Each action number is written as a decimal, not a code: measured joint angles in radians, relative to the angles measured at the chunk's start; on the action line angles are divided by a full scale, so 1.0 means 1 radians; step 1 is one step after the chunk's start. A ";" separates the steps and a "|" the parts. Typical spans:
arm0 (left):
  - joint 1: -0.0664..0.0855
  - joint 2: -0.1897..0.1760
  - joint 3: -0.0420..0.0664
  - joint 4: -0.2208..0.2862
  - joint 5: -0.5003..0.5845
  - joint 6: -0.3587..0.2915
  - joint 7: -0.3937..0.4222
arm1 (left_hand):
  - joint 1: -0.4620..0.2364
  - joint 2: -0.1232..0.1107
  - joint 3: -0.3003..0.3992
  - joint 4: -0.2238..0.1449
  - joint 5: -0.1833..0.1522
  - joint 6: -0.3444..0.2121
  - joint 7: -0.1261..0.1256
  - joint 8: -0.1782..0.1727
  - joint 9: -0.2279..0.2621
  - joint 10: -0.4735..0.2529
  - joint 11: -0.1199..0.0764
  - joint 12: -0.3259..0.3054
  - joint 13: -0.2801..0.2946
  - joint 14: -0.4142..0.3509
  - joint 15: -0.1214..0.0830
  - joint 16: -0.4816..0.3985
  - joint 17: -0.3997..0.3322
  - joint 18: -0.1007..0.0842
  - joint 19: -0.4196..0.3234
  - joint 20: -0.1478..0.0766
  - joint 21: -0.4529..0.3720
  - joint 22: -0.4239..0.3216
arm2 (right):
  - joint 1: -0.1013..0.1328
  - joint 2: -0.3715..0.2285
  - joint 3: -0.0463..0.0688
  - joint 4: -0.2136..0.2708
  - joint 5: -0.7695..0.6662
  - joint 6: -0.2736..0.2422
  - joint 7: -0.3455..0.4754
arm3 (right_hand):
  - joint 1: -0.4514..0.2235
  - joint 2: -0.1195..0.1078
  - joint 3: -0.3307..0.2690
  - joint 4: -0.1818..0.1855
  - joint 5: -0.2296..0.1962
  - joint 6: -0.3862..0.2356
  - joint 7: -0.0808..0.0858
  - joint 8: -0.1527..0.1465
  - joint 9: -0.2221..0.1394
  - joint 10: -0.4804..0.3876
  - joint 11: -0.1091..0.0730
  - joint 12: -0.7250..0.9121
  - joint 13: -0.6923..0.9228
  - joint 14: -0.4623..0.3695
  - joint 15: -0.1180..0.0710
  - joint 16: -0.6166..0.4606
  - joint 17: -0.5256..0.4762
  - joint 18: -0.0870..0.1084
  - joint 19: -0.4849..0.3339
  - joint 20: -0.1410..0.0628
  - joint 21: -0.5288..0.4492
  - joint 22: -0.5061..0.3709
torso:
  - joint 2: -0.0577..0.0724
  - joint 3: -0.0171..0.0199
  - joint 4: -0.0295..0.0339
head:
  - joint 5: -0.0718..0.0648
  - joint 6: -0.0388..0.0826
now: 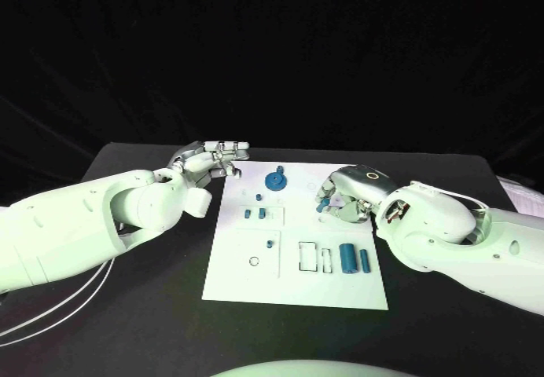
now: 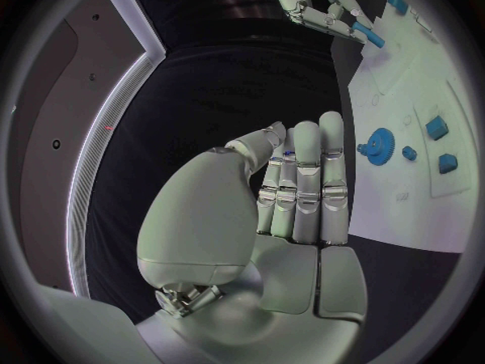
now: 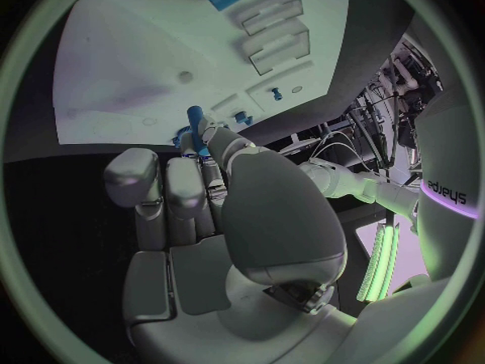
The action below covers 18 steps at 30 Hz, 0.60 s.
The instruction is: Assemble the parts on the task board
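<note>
The white task board lies in the middle of the table. My right hand hovers over the board's far right part and pinches a small blue peg at its fingertips; the right wrist view shows the peg sticking out above that hand. A blue gear sits on the board's far middle. My left hand hangs at the far left corner with straight fingers and holds nothing. Two small blue parts stand left of centre.
Two blue cylinders lie in the board's near right part beside rectangular slots. Black table surrounds the board. In the left wrist view the gear and two blue blocks lie just past my fingers.
</note>
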 measured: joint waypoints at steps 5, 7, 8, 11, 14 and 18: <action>0.000 0.001 0.000 -0.001 0.000 0.001 -0.001 | 0.000 0.000 0.000 0.000 0.000 0.000 0.000 0.000 0.000 0.000 0.000 0.000 0.000 0.000 0.000 0.000 0.000 0.000 0.000 0.000 0.000 0.000 | 0.003 0.007 0.002 0.043 0.027 -0.008 0.002 | 0.000 0.000 0.001 0.001 0.000 0.000 0.000 0.000 -0.001 0.000 0.000 -0.002 0.000 0.000 0.000 0.000 0.000 0.000 0.000 0.000 0.000 0.002 | 0.000 0.0000 -0.0008 | 0.003 0.000; 0.000 0.002 0.000 -0.001 0.000 0.001 -0.001 | 0.000 0.000 0.000 0.000 0.000 0.000 0.000 0.000 0.000 0.000 0.000 0.000 0.000 0.000 0.000 0.000 0.000 0.000 0.000 0.000 0.000 0.000 | 0.003 0.023 0.002 0.054 0.039 -0.009 0.004 | 0.000 0.000 0.001 0.001 0.000 0.000 0.000 0.000 -0.001 0.000 0.000 -0.003 0.001 0.000 0.000 0.000 0.000 0.000 0.000 0.000 0.000 0.002 | 0.000 0.0000 -0.0011 | 0.005 0.001; 0.000 0.003 0.000 -0.002 0.000 0.001 -0.001 | 0.000 0.000 0.000 0.000 0.000 0.000 0.000 0.000 0.000 0.000 0.000 0.000 0.000 0.000 0.000 0.000 0.000 0.000 0.000 0.000 0.000 0.000 | 0.002 0.037 0.002 0.060 0.045 -0.009 0.006 | 0.000 0.000 0.002 0.001 0.000 0.000 0.000 0.000 -0.001 0.000 0.000 -0.003 0.001 0.000 0.000 0.000 0.000 0.000 0.000 0.000 0.000 0.002 | 0.000 -0.0001 -0.0012 | 0.006 0.001; -0.001 0.006 0.000 -0.002 0.000 0.002 -0.002 | 0.000 0.000 0.000 0.000 0.000 0.000 0.000 0.000 0.000 0.000 0.000 0.000 0.000 0.000 0.000 0.000 0.000 0.000 0.000 0.000 0.000 0.000 | -0.002 0.077 0.000 0.069 0.058 -0.009 0.011 | 0.000 0.000 0.006 0.000 0.000 0.000 0.000 0.000 -0.002 0.000 0.000 -0.006 0.001 0.000 0.000 0.000 0.000 0.000 0.000 0.000 0.000 0.001 | 0.000 -0.0004 -0.0008 | 0.008 0.002; -0.001 0.008 0.000 -0.003 0.000 0.003 -0.002 | 0.000 0.000 -0.001 -0.001 0.000 0.000 0.000 0.000 0.000 0.000 0.000 0.000 0.000 0.000 0.000 0.000 0.000 0.000 0.000 0.000 0.000 0.000 | -0.013 0.121 -0.004 0.069 0.066 -0.006 0.018 | 0.000 0.000 0.007 0.001 0.000 0.000 0.000 0.000 -0.002 0.000 0.000 -0.006 0.001 0.000 0.000 0.000 0.000 0.000 0.000 0.000 0.000 0.000 | 0.000 -0.0010 0.0006 | 0.012 -0.001; -0.001 0.009 0.000 -0.003 -0.001 0.004 -0.003 | 0.000 0.000 -0.003 -0.003 0.000 0.000 0.000 0.000 0.000 0.000 0.000 0.000 0.001 0.000 0.000 0.000 -0.001 0.000 0.000 0.000 0.000 -0.001 | -0.033 0.166 -0.009 0.054 0.070 -0.001 0.028 | 0.000 0.000 0.007 0.001 -0.001 -0.003 0.003 -0.004 -0.002 0.000 0.000 -0.007 0.001 0.000 0.000 0.000 0.000 0.000 0.000 0.000 0.000 0.000 | 0.000 -0.0015 0.0006 | 0.018 -0.002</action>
